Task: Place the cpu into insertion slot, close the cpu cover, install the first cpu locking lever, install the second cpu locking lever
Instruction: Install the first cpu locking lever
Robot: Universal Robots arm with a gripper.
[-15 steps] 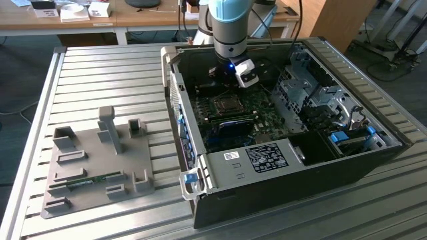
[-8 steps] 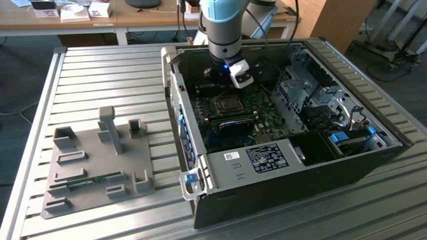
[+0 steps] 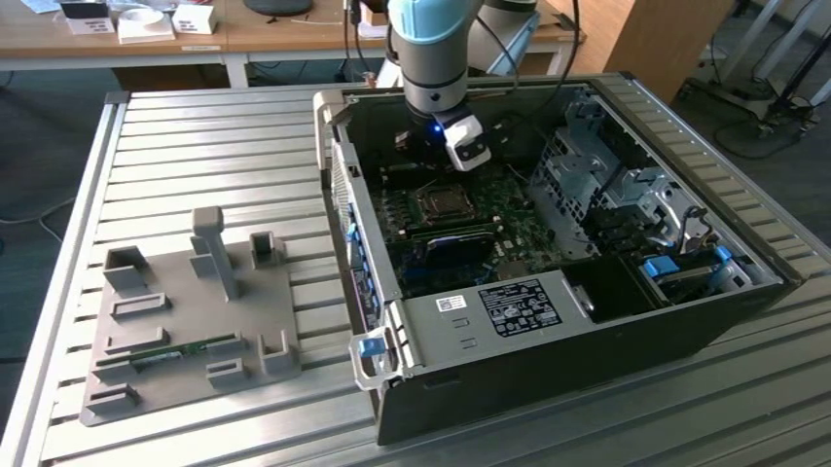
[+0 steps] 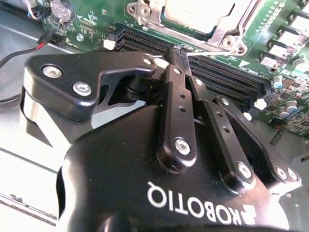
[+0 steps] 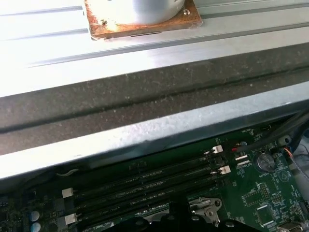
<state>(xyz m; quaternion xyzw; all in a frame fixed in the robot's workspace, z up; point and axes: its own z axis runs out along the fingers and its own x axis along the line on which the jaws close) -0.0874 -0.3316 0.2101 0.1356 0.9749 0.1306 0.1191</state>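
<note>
Exterior view: arm [image 3: 429, 58] reaches into open computer case [image 3: 727, 292]; chip [image 3: 445, 201] seated on green board [image 3: 526, 229]
Second wrist view: tool [image 4: 178, 52] pinched fully together, nothing seen held; tip just beside cover [image 4: 224, 34], which looks down over chip
First wrist view: memory slots [image 5: 145, 186] run beside socket [image 5: 205, 211] corner; likely locking step, so press steadily, keep tip off slots

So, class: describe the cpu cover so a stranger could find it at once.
Look inside the open computer case at the green motherboard. On it sits the cpu cover, a square silvery frame with a window, unlike the long black memory slots beside it.
</note>
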